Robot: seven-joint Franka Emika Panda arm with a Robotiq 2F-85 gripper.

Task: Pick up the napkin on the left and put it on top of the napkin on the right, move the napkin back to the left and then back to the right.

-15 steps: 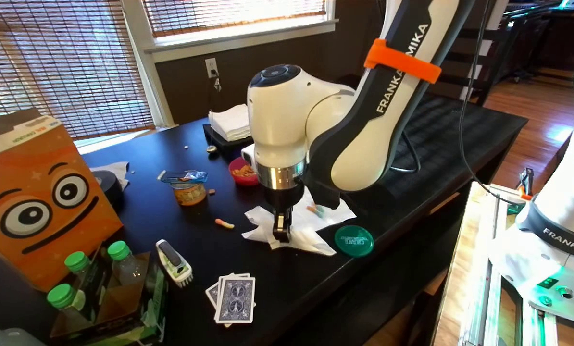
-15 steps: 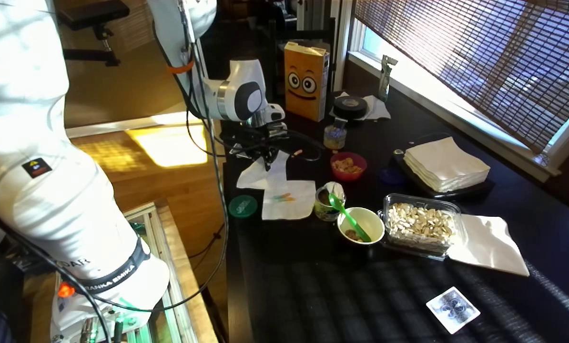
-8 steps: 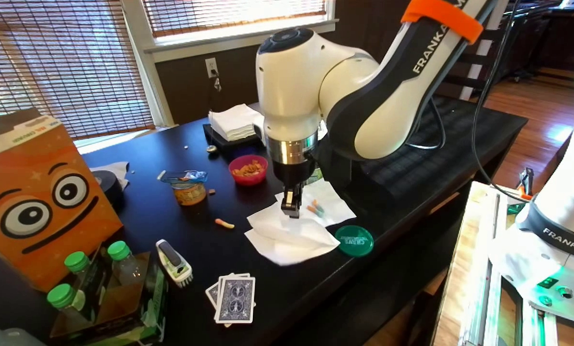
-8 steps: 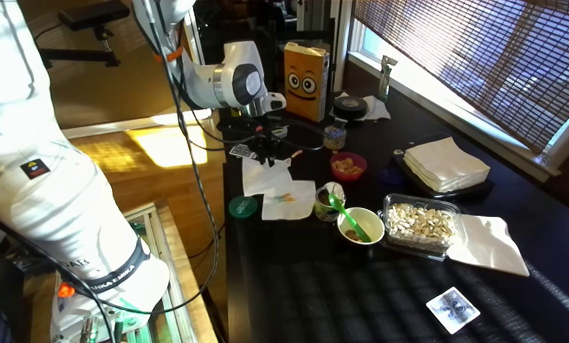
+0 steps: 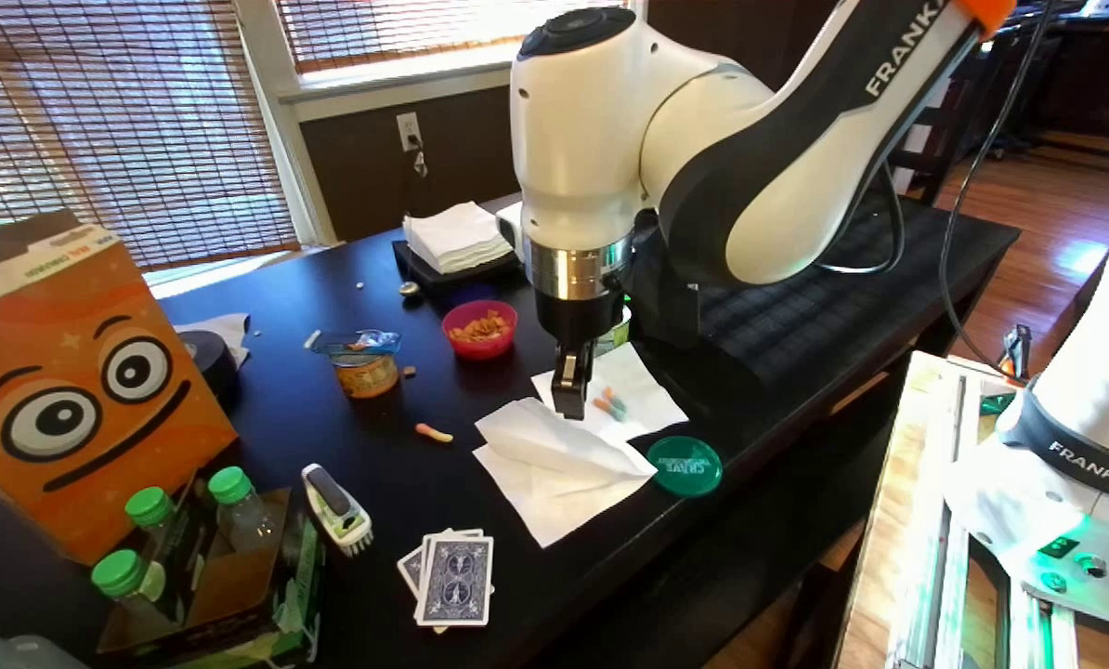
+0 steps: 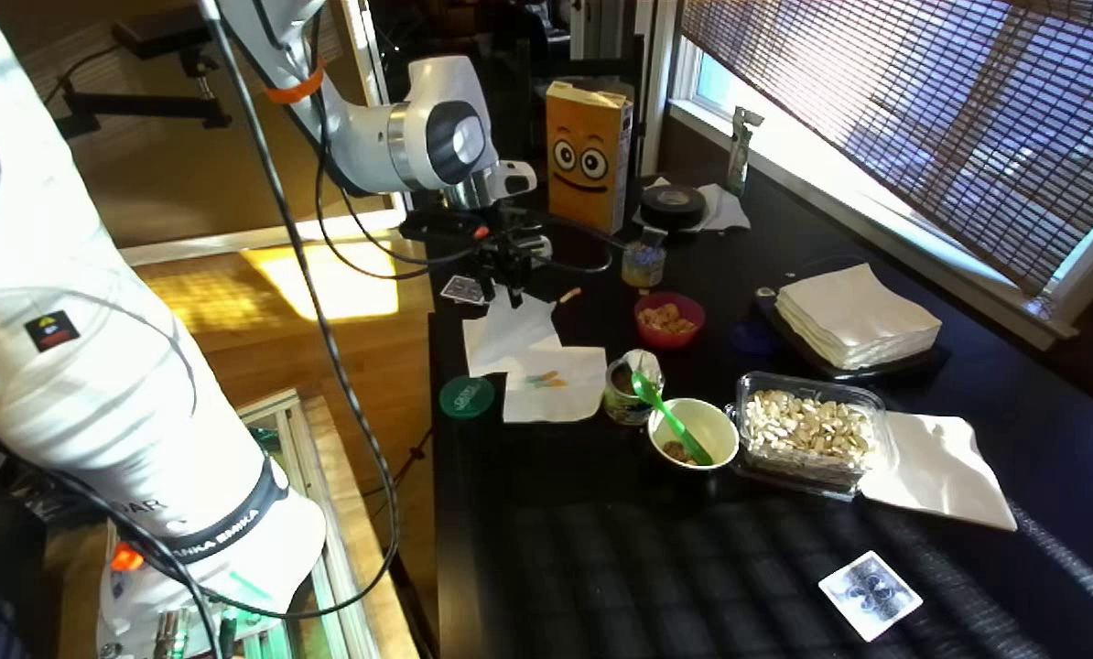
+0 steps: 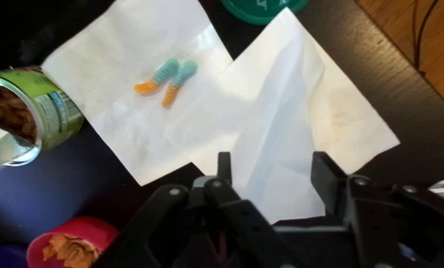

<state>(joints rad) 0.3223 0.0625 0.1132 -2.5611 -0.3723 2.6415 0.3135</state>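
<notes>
The arm (image 5: 703, 167) reached over the dark worktop (image 6: 620, 549) from beyond its long edge, forearm slanting down and last link upright, so that the gripper (image 7: 271, 165) pointed at the surface. In the wrist view its fingers (image 7: 328, 178) stood wide apart; in an exterior view the fingertips (image 5: 569, 401) lined up as a narrow dark shape.

Beneath lay the creased napkin (image 7: 277, 149), a fold running across it, near the long edge on the robot's side. It overlapped the flat napkin (image 7: 125, 67), which bore two orange-and-teal pieces (image 7: 179, 82). A green lid (image 5: 684, 466) sat just beside the creased sheet, close to that same edge.

Only in an exterior view appeared a clear tub (image 6: 798, 478) and a pale bowl (image 6: 716, 426) with a green spoon (image 6: 677, 426). Likewise a brush (image 5: 336, 506) and a bottle carton (image 5: 234, 571) showed only in an exterior view, toward the end where the orange box (image 5: 90, 390) stood. The wrist view looked into a green can (image 7: 54, 108), which the arm half hid in an exterior view (image 5: 616, 334).
</notes>
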